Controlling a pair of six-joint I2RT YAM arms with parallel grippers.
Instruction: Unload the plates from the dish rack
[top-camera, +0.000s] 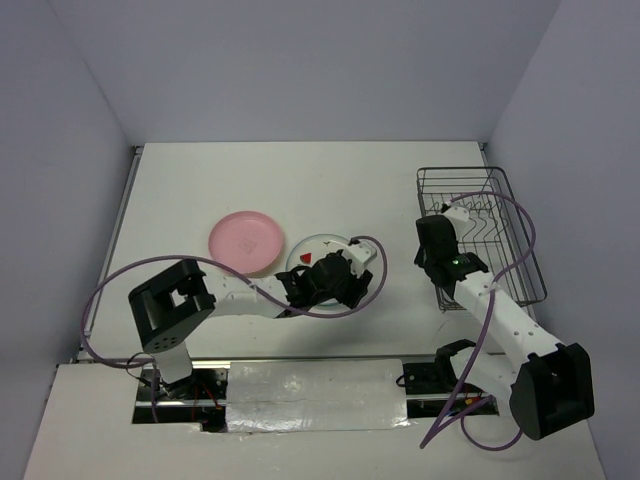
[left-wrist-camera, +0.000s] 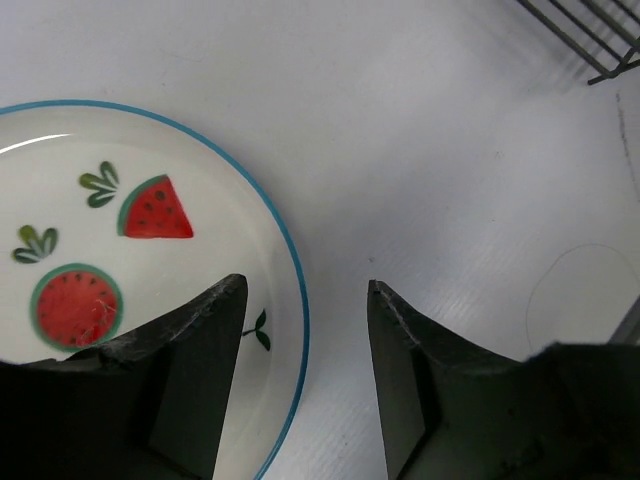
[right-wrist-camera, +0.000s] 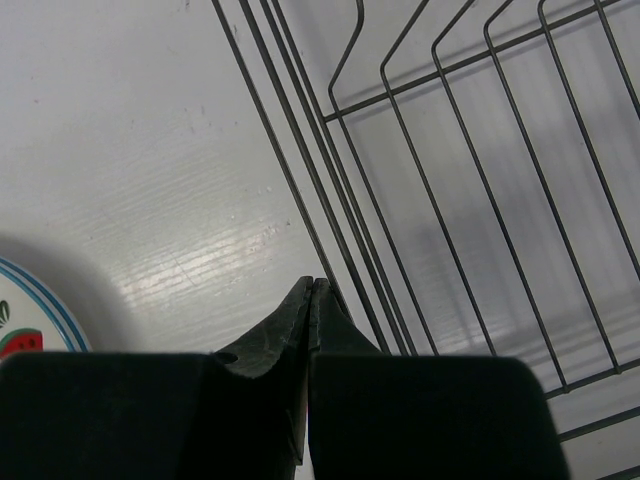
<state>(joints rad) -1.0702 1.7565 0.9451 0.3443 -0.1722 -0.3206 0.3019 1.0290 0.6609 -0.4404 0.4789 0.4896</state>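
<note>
Left wrist: left fingers (left-wrist-camera: 190, 385) apart, empty, seemingly straddling plate (left-wrist-camera: 200, 260) rim; right fingers (right-wrist-camera: 288, 345) closed, empty.

Your three views are brightly and evenly lit from overhead, shadows soft. On the right wrist view, glare streaks the table (right-wrist-camera: 200, 260) at nine o'clock. On the left wrist view the fingers (left-wrist-camera: 190, 400) sit dark and soft-edged; the plate (left-wrist-camera: 200, 160) is sharp.
</note>
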